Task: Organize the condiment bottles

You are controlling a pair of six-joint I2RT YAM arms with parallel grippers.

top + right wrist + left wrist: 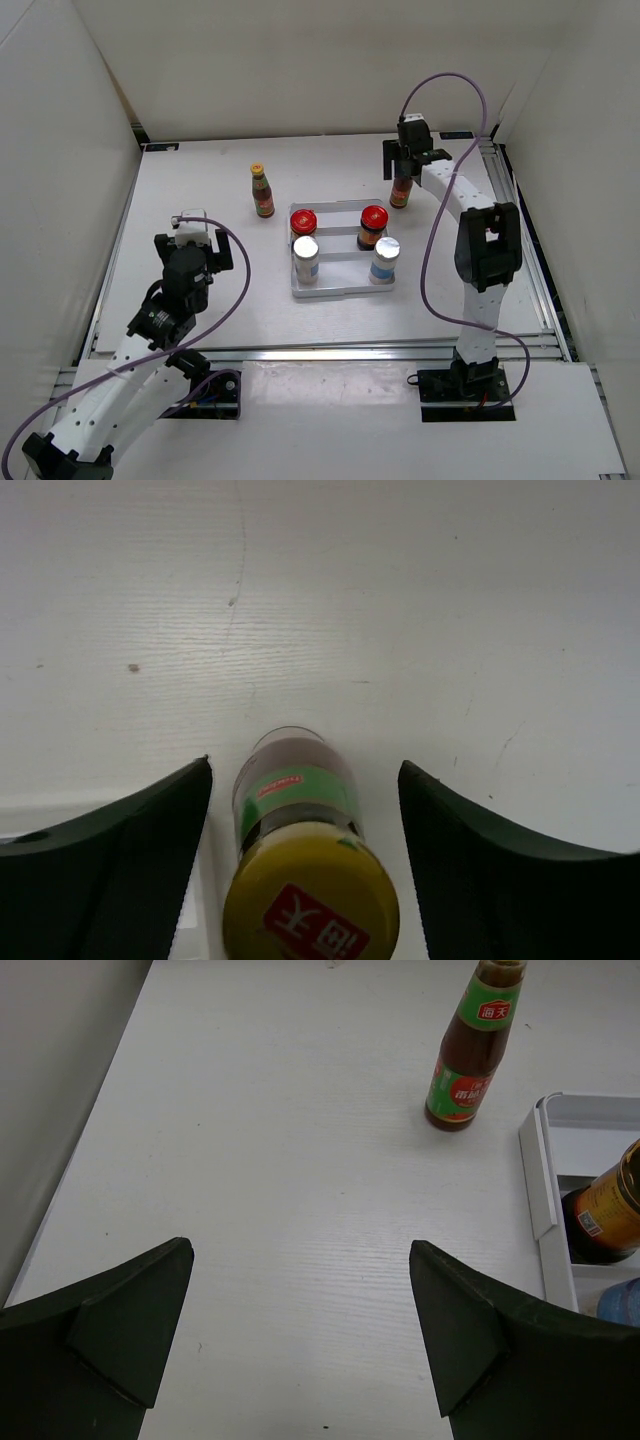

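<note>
Two red-lidded dark jars (pixel 303 222) (pixel 373 221) stand in the back of the white tray (pixel 340 292), and two white silver-topped shakers (pixel 306 258) (pixel 385 258) stand in its front. One slim yellow-capped sauce bottle (pixel 262 190) stands upright on the table left of the tray; it also shows in the left wrist view (pixel 468 1060). The other slim bottle (pixel 402 190) stands right of the tray's back corner. My right gripper (pixel 405 165) is open, with a finger on each side of this bottle (pixel 296 800) and a gap on both sides. My left gripper (pixel 300 1330) is open and empty above bare table.
White enclosure walls rise on the left, back and right. The tray's left rim (pixel 535 1175) and one jar (pixel 608 1215) show at the right edge of the left wrist view. A metal rail (pixel 330 352) runs along the table's near edge.
</note>
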